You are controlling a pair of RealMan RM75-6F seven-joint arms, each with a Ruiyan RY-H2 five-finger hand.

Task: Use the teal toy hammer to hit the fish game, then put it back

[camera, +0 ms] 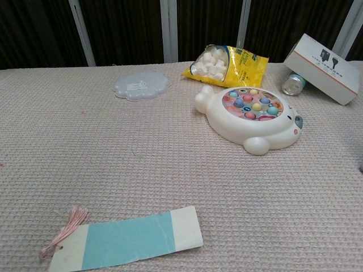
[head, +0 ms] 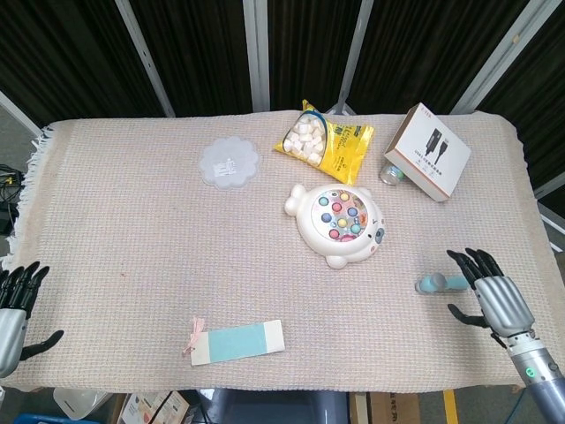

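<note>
Lying on the woven cloth point(head: 132, 230) near the right front of the table, the teal toy hammer point(head: 439, 283) rests flat with its head toward the left and its handle pointing at the right hand point(head: 494, 300); that hand sits just beside the handle end with its dark fingers point(head: 466, 261) spread and reaching toward it, palm down, and holds nothing; whether a fingertip touches the handle cannot be told. The left hand point(head: 12, 309) shows at the left front edge of the head view, over the cloth's corner, its fingers fanned apart and empty; neither hand shows clearly in the chest view.

The fish game point(head: 339, 223) stands behind and to the left of the hammer, well apart from it, a white fish-shaped body with coloured buttons on top; in the chest view it point(camera: 252, 118) lies right of centre. Behind it a yellow bag of marshmallows point(head: 323, 140) lies flat; to the right a white box point(head: 427, 151) leans on a small can point(head: 391, 173) on its side. A translucent scalloped lid point(head: 229, 162) lies toward the rear left; a teal and white card with a pink tassel point(head: 236, 341) lies near the front edge.
</note>
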